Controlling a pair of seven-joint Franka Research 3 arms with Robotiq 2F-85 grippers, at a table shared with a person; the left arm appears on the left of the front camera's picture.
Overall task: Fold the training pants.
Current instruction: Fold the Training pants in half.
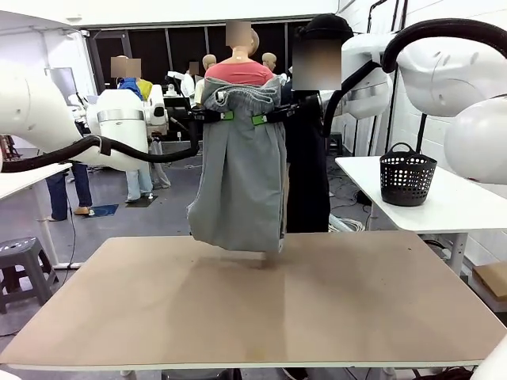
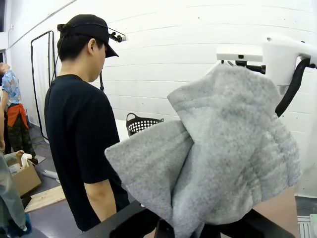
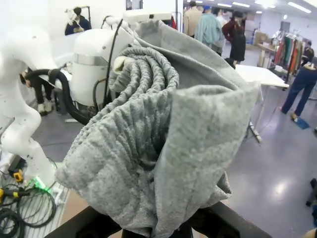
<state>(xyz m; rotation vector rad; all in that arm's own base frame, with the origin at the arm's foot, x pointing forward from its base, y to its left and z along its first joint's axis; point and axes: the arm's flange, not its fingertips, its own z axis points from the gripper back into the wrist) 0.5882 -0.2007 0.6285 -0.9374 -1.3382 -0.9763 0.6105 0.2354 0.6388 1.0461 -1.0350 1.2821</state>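
Above the table (image 1: 261,317), my left claw (image 1: 227,115) and right claw (image 1: 259,119) each clamp the waistband of the grey pants (image 1: 242,182), hanging; I should lower evenly, laying legs flat.

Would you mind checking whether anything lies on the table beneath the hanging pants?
Nothing visible does. The pants hang from the left gripper and right gripper, hems just above the table; the basket stands on another table.
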